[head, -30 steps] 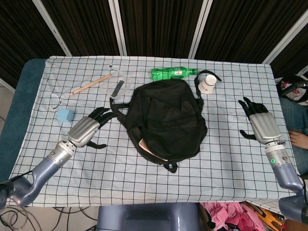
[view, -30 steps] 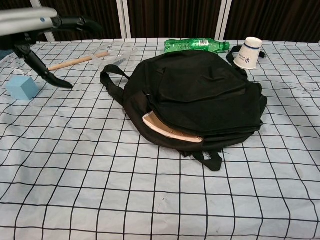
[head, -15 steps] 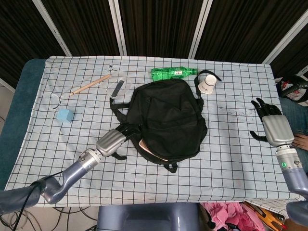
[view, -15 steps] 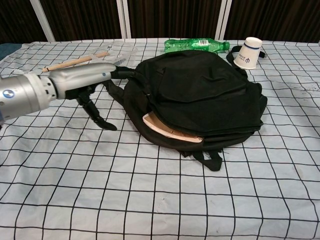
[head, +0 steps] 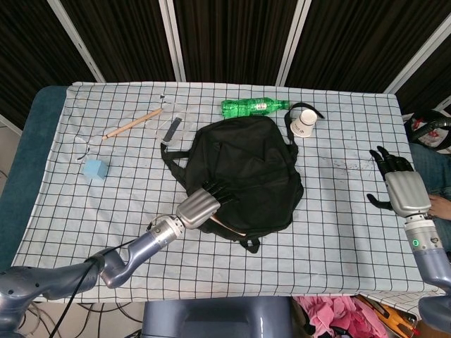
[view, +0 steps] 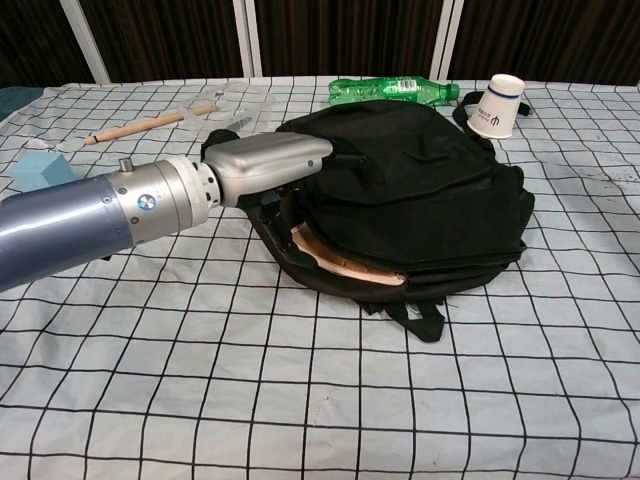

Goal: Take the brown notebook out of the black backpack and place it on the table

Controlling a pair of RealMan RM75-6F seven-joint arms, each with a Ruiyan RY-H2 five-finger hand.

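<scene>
Chest view: your left hand (view: 275,160) on black backpack (view: 420,190), fingertips at opening above brown notebook (view: 340,262), grip unclear, right hand (head: 402,186) out of view.

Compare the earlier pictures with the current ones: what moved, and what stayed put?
The left hand swept rightward from the blue cube to the black backpack opening, over the brown notebook. The right hand drifted outward. Backpack, notebook, green bottle and paper cup stayed put.

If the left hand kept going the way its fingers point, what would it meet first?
Probably the backpack: the left hand points into its open side, just above the notebook. Contact can't be judged.
</scene>
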